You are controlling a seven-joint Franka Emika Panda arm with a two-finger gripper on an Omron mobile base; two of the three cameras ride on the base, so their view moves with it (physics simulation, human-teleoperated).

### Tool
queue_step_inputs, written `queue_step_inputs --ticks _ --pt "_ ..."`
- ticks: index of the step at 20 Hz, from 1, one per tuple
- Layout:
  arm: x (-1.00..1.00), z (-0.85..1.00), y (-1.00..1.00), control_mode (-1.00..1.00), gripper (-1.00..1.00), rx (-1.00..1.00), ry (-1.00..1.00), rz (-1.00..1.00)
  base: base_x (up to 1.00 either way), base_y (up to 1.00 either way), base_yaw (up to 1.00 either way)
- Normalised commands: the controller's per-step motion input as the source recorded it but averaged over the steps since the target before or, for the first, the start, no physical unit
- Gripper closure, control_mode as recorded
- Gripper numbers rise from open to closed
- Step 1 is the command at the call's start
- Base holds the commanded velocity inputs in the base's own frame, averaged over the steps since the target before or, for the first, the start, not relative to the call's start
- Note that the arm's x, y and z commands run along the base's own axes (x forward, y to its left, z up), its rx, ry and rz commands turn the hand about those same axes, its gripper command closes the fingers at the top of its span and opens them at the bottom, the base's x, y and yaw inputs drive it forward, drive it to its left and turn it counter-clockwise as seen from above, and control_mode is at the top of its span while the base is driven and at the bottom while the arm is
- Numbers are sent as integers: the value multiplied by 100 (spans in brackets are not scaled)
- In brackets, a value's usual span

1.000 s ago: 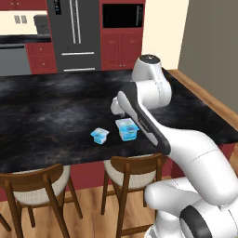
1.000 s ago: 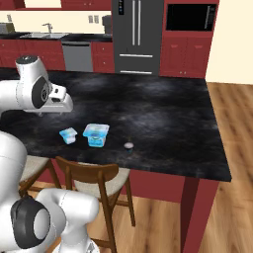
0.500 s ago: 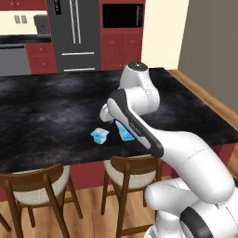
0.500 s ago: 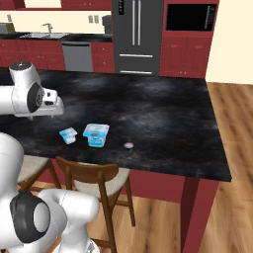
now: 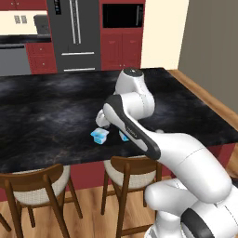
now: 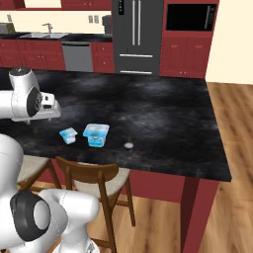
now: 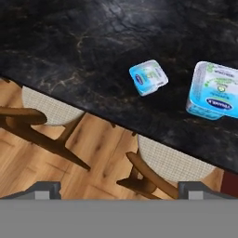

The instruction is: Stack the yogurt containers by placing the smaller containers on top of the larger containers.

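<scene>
A long black marbled counter (image 6: pixel 163 118) spans the near room, with wooden chairs (image 5: pixel 35 186) tucked under its near edge. The floor (image 6: pixel 232 148) is light wood planks. Along the far wall stand red cabinets (image 6: pixel 185 49), a steel fridge (image 6: pixel 136 34), a dishwasher (image 6: pixel 76 55) and a microwave (image 6: pixel 190 17).

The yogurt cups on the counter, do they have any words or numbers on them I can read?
Larger yogurt tub: a dark blue label with white letters on its lid, reading "VINAMILK".
Also on its lid: faint green print, unreadable.
Small yogurt cup: a greenish mark on the lid, too small to read.
</scene>
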Motion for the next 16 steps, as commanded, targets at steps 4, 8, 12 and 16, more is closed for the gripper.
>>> queue_step_inputs --ticks 4,8,12,16 --pt "8 -10 2 -100 -100 0 0 0 0 0 0" --pt "14 -1 0 -100 -100 0 0 0 0 0 0" --pt "18 -7 0 -100 -100 0 3 0 0 0 0" --pt "18 -11 0 -100 -100 0 3 0 0 0 0"
